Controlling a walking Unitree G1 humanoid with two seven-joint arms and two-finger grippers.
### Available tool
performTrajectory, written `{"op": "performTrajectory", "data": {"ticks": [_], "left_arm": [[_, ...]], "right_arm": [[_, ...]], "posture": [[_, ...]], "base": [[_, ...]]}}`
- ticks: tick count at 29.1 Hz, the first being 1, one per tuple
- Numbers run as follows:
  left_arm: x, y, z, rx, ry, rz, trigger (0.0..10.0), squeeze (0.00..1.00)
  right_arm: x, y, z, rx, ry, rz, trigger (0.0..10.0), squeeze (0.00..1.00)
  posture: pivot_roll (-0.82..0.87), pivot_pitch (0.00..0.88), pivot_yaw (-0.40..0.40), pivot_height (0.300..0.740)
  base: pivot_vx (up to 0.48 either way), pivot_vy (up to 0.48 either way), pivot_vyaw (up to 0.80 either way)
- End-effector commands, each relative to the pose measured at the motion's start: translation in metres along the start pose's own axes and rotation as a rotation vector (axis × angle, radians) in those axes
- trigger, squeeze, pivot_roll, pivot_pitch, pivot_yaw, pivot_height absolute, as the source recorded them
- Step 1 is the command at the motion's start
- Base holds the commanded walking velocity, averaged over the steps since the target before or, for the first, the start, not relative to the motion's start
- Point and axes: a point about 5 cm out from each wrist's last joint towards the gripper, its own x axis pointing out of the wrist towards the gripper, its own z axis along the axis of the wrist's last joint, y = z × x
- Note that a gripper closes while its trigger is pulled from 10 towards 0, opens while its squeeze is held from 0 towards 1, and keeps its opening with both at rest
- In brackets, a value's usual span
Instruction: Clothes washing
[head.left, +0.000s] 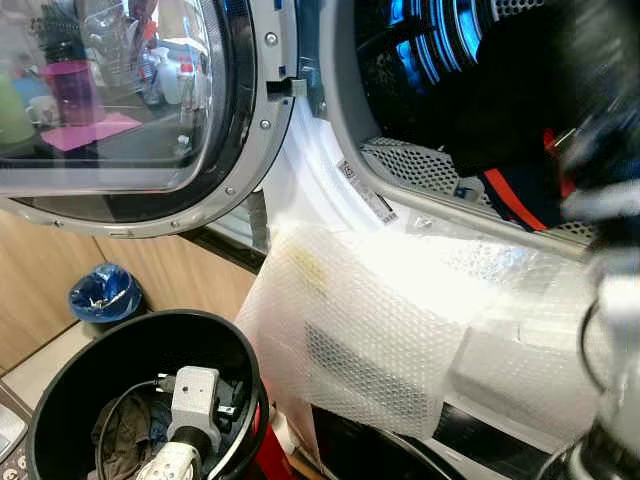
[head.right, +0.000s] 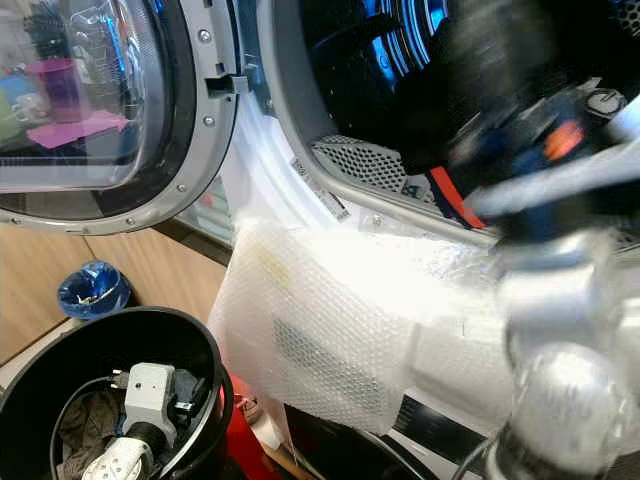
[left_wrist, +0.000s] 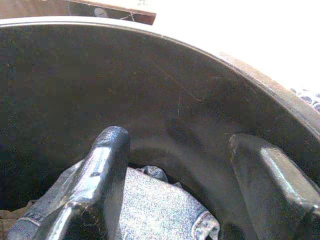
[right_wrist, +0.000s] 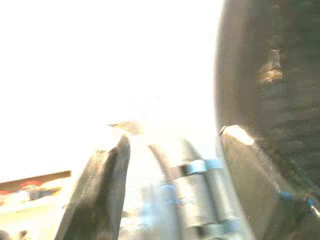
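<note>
A: Where are the clothes?

B: Some lie at the bottom of the black laundry bucket (head.left: 60, 400) on the floor in front of the washing machine (head.left: 330, 150): a brownish garment (head.left: 120, 445) and, in the left wrist view, a blue denim piece (left_wrist: 160, 210). More clothing sits in the drum (head.left: 440, 50), a dark garment with an orange-red stripe (head.left: 505, 195) resting on the perforated wall at the lower edge of the opening.

A: And the left gripper?

B: The left arm (head.left: 192, 405) reaches down into the bucket. The left gripper (left_wrist: 175, 170) has its two black fingers spread wide against the bucket's inner wall, directly above the denim. One finger (left_wrist: 102, 170) appears to touch the cloth; nothing is pinched between them.

A: The right one?

B: The right arm (head.right: 560, 330) is raised at the drum opening and heavily blurred. In its wrist view the right gripper (right_wrist: 172, 150) has its fingers apart with nothing held; behind them is glare and part of the dark drum opening.

A: The machine's door?

B: The round glass door (head.left: 110, 90) stands swung open to the left, with colourful reflections. A sheet of bubble wrap (head.left: 380, 320) is draped over the machine's front below the opening. A small bin with a blue liner (head.left: 103, 293) stands by the wooden wall to the left.
</note>
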Motion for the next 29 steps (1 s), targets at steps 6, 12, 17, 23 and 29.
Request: {"op": "performTrajectory", "data": {"ticks": [6, 12, 17, 23, 29], "left_arm": [[0.003, -0.001, 0.015, 0.061, -0.086, 0.006, 10.0, 0.00], [0.001, -0.003, 0.047, 0.146, -0.227, -0.001, 10.0, 0.00], [-0.012, -0.019, 0.075, 0.218, -0.337, -0.097, 10.0, 0.00], [-0.027, -0.083, 0.067, 0.226, -0.176, -0.637, 10.0, 0.00], [-0.033, -0.114, 0.049, 0.181, -0.015, -0.913, 10.0, 0.00]], "right_arm": [[-0.081, 0.021, -0.085, 0.192, 0.464, 0.078, 10.0, 0.00], [-0.160, -0.013, -0.140, 0.268, 0.721, -0.268, 10.0, 0.00], [-0.222, -0.036, -0.165, 0.289, 0.806, -0.567, 10.0, 0.00], [-0.308, -0.058, -0.199, 0.179, 1.022, -1.059, 10.0, 0.00], [-0.358, -0.049, -0.210, 0.114, 1.172, -1.444, 10.0, 0.00]], "posture": [[-0.08, 0.032, 0.000, 0.740], [-0.07, 0.039, -0.008, 0.740], [-0.05, 0.043, -0.001, 0.740], [-0.05, 0.037, 0.006, 0.740], [-0.05, 0.028, 0.016, 0.740]], "base": [[0.000, 0.000, 0.00], [0.000, 0.000, 0.00], [0.000, 0.000, 0.00], [0.000, 0.000, 0.00], [0.000, 0.000, 0.00]]}}
